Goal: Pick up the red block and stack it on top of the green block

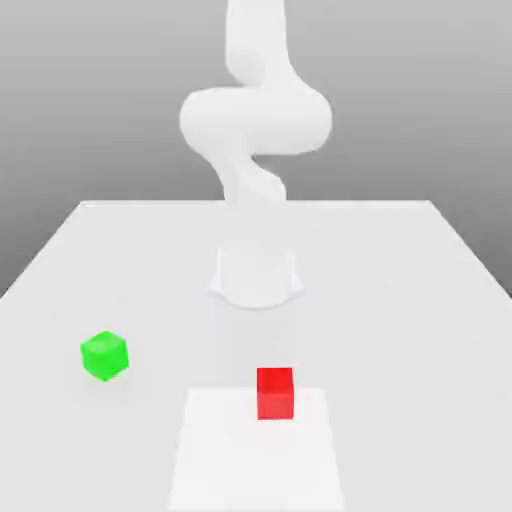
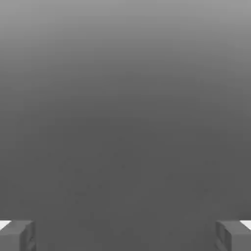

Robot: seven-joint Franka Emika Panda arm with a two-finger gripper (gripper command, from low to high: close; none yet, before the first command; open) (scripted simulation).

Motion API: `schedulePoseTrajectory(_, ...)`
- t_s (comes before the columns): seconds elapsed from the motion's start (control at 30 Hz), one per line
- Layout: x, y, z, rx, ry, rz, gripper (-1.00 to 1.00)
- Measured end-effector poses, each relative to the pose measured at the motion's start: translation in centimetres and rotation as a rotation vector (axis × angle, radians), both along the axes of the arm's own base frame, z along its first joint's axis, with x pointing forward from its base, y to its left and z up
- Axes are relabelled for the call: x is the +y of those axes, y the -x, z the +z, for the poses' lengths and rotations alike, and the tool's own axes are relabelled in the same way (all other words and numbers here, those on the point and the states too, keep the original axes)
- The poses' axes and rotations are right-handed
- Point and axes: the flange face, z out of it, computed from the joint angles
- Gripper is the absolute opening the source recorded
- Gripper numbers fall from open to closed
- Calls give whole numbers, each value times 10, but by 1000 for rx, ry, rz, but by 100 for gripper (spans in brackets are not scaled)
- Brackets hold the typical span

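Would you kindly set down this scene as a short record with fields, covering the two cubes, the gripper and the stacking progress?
red block: small bright red cube, resting on the white table, near the exterior view's middle
green block: small bright green cube, on the table, toward the exterior view's left
relation: apart, not touching; nothing on top of either
gripper: two-finger gripper, fingers wide apart, nothing between them
arm: white robot arm rising behind the blocks
task state: red cube not yet picked up
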Motion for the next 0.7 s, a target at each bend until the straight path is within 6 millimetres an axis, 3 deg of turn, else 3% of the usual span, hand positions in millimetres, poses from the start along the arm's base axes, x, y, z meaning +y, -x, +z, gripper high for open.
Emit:
schedulePoseTrajectory(0.13,6,-36,-99,149,-2,6,0)
schedulePoseTrajectory(0.3,14,-46,-224,335,-1,14,0)
schedulePoseTrajectory(0.43,19,-27,-325,495,3,18,0)
schedulePoseTrajectory(0.57,22,17,-428,668,11,22,0)
schedulePoseTrajectory(0.63,23,28,-463,708,13,22,0)
schedulePoseTrajectory(0.7,23,32,-485,719,13,22,0)
